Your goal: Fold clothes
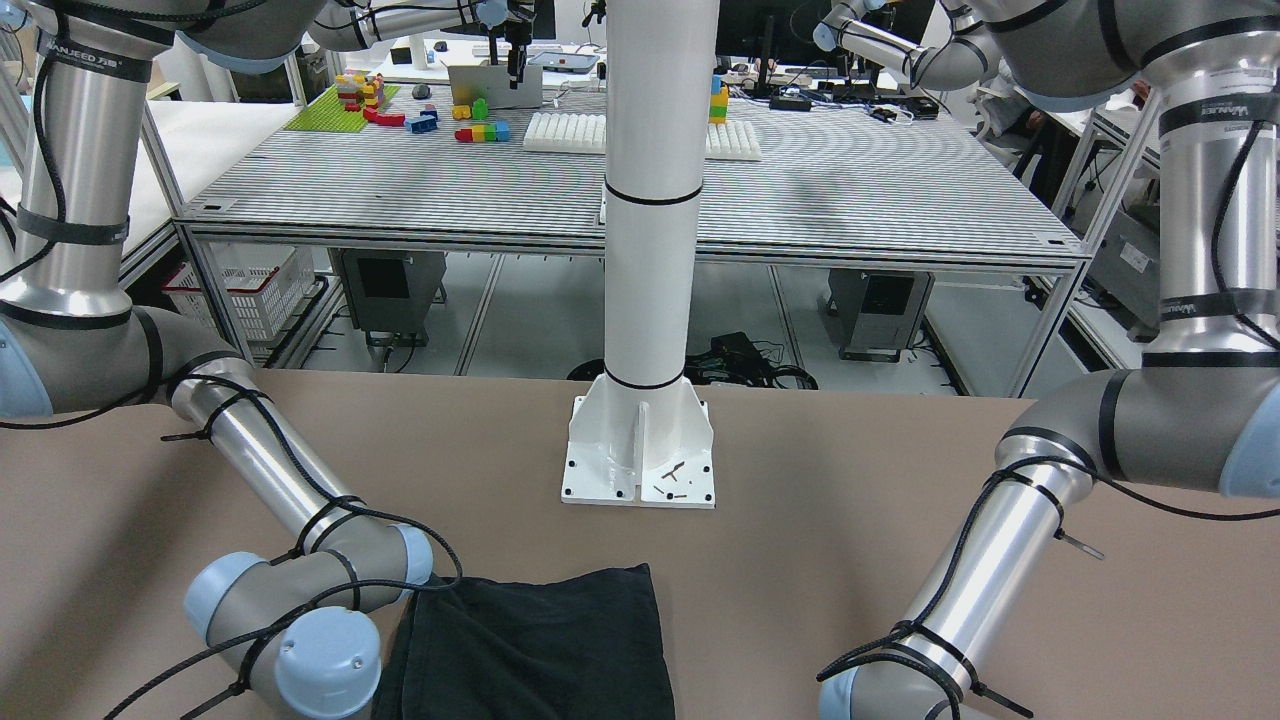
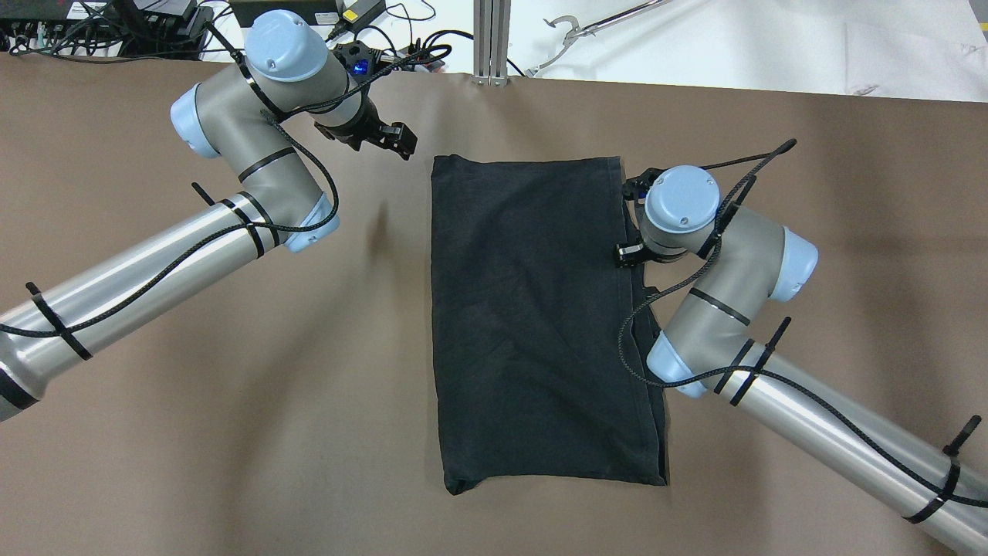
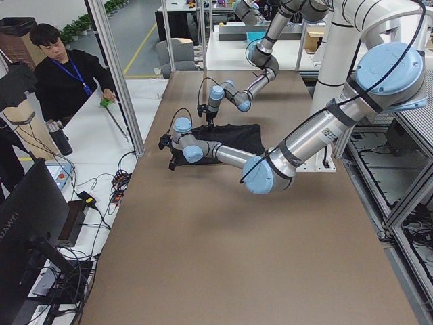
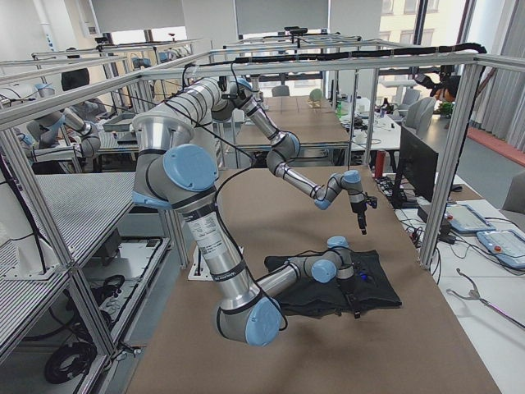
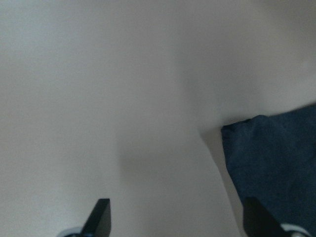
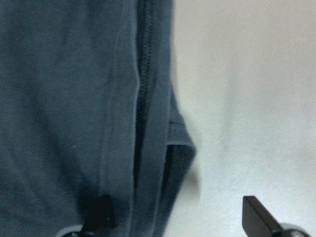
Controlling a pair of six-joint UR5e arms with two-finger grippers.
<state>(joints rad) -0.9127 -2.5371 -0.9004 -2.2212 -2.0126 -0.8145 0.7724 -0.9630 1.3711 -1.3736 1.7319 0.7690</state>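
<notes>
We see the black garment lying flat on the brown table, folded into a long rectangle near the middle, with its short ends towards and away from the robot. Its layers show along the side nearest the right arm, where a stitched hem runs down the cloth and a folded corner juts out onto the bare surface. The right gripper sits low over that side, near the far corner, with its jaws spread wide. One fingertip is over the fabric and the other is over the table just beside the edge. We cannot tell whether the fingertip over the fabric touches it, and nothing is pinched between the jaws. The left gripper hangs above the table beyond the garment's far corner on the left arm's side, apart from the cloth. Its jaws are also spread wide and hold nothing. From its wrist camera we see only that dark corner at the right of the view and plain tabletop elsewhere.
</notes>
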